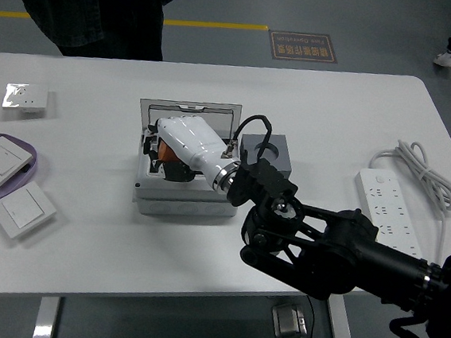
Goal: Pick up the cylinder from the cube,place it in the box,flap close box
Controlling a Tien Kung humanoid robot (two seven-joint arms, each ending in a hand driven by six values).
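The grey box (176,198) stands mid-table with its clear lid (189,112) raised at the back. My right hand (163,153), white-backed on a black arm, reaches from the right down into the box opening. Its fingers are curled around the orange cylinder (165,154), which sits low inside the box and is mostly hidden under the hand. The dark grey cube (269,151) stands just right of the box, with its round top socket empty. My left hand is out of view.
A person in dark clothes (89,4) stands at the far side. A power strip (386,204) and white cable (418,173) lie at the right. A purple plate (27,167) holding a switch, a loose switch panel (22,209) and a socket (26,98) lie at the left.
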